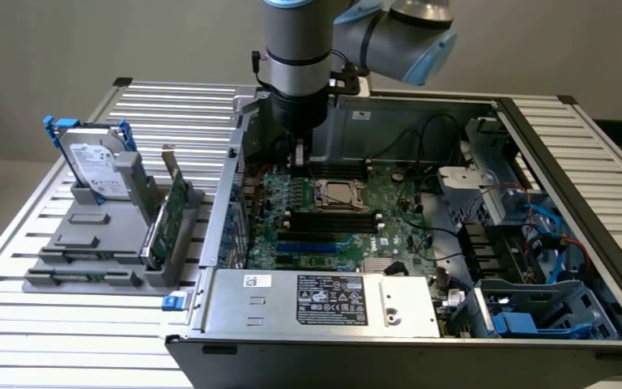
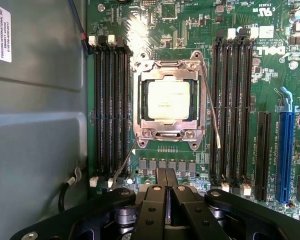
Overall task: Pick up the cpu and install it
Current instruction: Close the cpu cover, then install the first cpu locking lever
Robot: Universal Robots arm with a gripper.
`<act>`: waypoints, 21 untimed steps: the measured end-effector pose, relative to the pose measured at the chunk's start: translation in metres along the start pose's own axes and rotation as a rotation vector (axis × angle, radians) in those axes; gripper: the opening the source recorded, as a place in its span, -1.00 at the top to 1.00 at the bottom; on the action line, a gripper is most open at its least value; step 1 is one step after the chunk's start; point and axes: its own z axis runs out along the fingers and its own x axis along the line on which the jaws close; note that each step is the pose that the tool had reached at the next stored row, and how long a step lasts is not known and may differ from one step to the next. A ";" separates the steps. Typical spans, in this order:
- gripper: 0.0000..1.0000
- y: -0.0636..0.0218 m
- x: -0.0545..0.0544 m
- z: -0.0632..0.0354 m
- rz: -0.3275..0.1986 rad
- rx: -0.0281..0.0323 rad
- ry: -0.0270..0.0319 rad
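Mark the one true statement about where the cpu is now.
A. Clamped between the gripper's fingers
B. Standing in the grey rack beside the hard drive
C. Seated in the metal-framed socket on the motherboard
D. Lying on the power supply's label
C: in the wrist view the cpu lies flat inside the socket frame, and the gripper is shut with nothing in it.

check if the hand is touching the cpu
Apart. The wrist view shows the shut hand stopping short of the cpu, with the socket frame lying between them.
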 end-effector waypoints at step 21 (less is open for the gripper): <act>0.79 -0.0085 0.000 0.0018 0.042 -0.0075 0.0007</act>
